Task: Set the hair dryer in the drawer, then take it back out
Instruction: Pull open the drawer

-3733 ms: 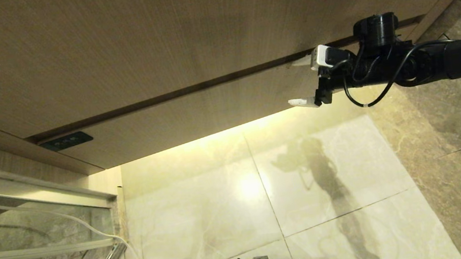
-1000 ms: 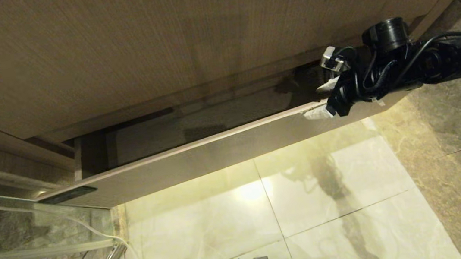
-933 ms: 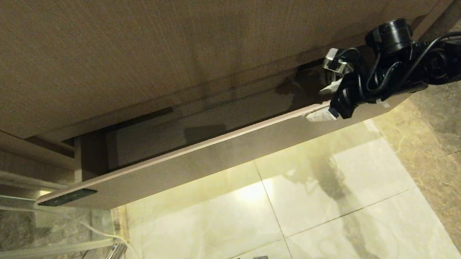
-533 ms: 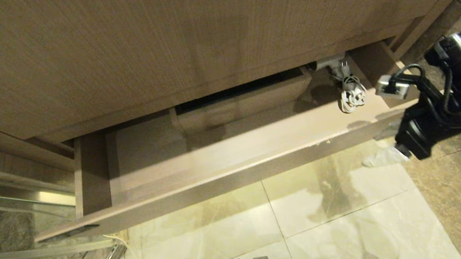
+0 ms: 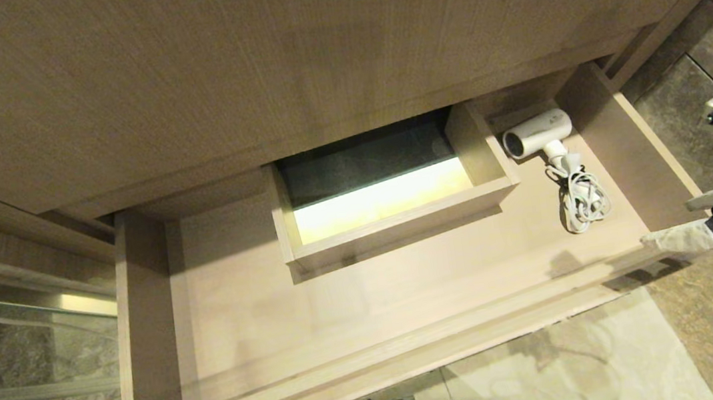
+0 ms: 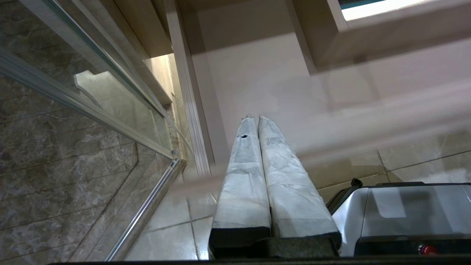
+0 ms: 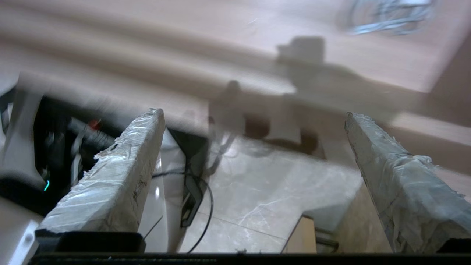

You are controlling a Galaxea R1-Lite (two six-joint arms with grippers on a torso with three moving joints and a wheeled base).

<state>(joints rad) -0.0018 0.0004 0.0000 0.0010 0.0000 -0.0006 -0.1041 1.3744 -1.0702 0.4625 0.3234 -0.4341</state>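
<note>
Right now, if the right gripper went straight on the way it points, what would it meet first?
Likely the front right corner of the drawer, just ahead of the open right gripper; depth is unclear.

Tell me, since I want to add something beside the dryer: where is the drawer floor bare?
In the drawer, bare floor runs left of and in front of the boxed cutout. The right end is crowded: hair dryer and cord.

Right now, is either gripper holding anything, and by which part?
Nothing is held. The right gripper is open and empty beside the light-wood drawer's front corner; the small white plastic hair dryer lies inside. The left gripper is shut, empty.
</note>
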